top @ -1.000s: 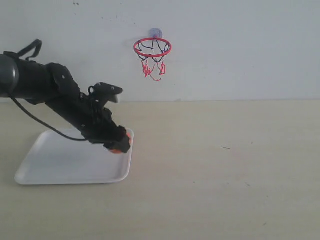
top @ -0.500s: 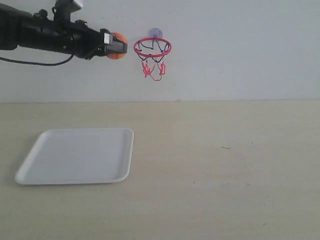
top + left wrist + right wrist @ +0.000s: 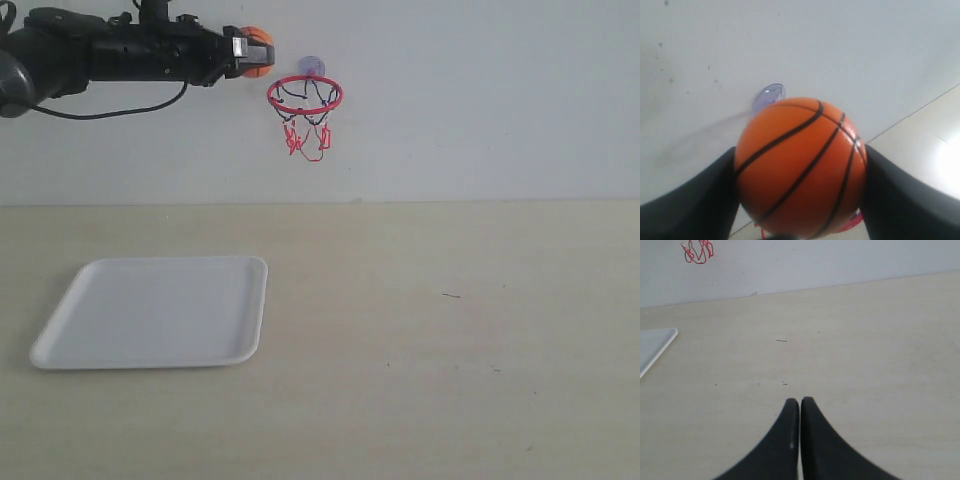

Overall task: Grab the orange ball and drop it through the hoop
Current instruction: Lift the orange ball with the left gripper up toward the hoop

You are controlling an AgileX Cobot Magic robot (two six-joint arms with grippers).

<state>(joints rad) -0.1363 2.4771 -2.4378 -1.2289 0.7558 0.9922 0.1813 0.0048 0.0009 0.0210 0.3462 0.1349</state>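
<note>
Up at left, grips the orange ball (image 3: 259, 52) tight between the jaws of the left gripper (image 3: 247, 50), just left of and slightly above the hoop (image 3: 305, 94), calling for a short rightward carry over the ring, with the right gripper (image 3: 800, 412) pressed closed, empty, well apart.

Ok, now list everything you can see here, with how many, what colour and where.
orange ball: one, orange with black seams, held up left of and above the hoop's ring
hoop: one, red ring, black-and-red net, on the wall
suction cup: one, clear, above the ring
tray: one, white, on the table's left side
table: one, pale beige
wall: one, off-white
left arm: one, black, stretched out high
left fingers: two, black, shut on the ball
right fingers: two, black, shut, above the table
</note>
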